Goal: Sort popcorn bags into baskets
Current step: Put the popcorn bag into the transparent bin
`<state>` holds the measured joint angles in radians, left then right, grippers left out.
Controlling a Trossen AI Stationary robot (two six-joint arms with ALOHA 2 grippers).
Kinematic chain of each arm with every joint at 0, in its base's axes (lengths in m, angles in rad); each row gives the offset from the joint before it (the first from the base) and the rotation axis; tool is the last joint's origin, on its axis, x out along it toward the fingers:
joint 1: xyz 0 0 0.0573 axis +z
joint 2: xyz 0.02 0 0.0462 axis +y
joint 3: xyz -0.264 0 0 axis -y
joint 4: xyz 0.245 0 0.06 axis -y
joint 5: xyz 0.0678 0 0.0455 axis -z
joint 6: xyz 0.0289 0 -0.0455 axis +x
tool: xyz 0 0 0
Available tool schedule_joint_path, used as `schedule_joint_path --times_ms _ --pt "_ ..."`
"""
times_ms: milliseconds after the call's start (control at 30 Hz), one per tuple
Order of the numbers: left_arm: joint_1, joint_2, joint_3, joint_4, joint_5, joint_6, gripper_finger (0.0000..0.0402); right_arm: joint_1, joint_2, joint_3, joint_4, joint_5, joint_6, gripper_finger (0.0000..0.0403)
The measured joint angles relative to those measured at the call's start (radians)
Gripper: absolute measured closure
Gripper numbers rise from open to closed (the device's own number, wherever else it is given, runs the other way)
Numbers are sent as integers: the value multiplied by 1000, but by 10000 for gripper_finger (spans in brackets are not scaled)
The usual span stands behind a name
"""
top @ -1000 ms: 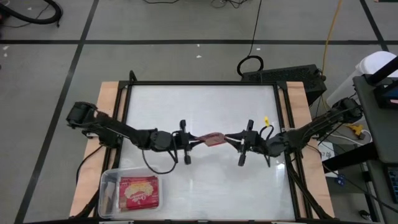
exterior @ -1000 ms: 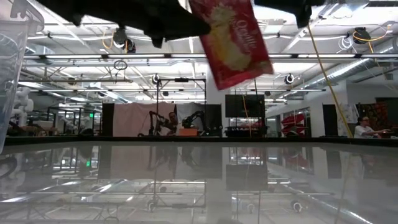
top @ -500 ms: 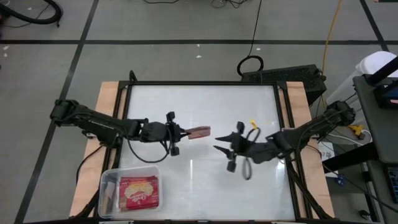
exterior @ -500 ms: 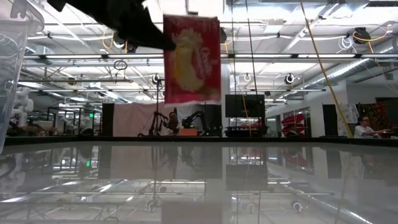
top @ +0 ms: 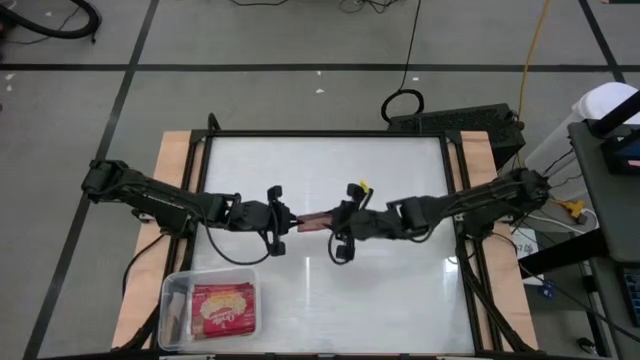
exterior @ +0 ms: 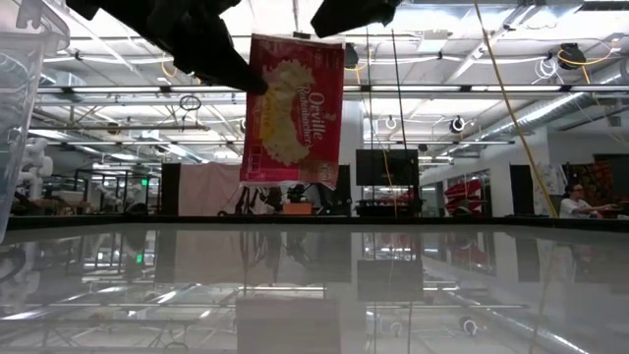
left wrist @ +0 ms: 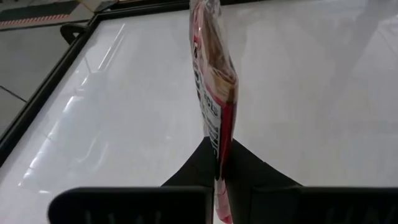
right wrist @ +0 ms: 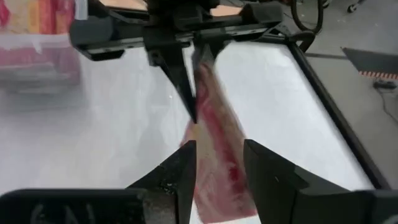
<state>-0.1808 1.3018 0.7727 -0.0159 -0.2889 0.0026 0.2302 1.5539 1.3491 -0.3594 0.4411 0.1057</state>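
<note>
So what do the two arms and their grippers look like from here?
Both arms are dark, slim and jointed. The left gripper has two flat black tapered fingers and a black cable looping under its wrist. The right gripper matches it, with a yellow tag on top.

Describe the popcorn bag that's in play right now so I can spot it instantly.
Start at the middle of the white table, where the two arms meet. The popcorn bag hangs there on edge in the left end effector, off the surface, unlike the bag lying flat in the clear tub.
</note>
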Motion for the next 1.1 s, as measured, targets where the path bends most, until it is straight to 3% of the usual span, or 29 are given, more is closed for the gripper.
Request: schedule_joint_path --times_ms 433,800,933,1100 --pt "48 46 1 1 -8 48 384 -155 38 1 50 -230 -147 275" --pt "61 74 -1 -17 -11 68 385 -224 153 0 76 -319 -206 278" --pt "67 74 -1 -5 -14 78 379 -228 153 0 65 -323 -220 307" --pt "81 74 -1 -8 -6 79 378 -230 153 0 48 -368 -250 382"
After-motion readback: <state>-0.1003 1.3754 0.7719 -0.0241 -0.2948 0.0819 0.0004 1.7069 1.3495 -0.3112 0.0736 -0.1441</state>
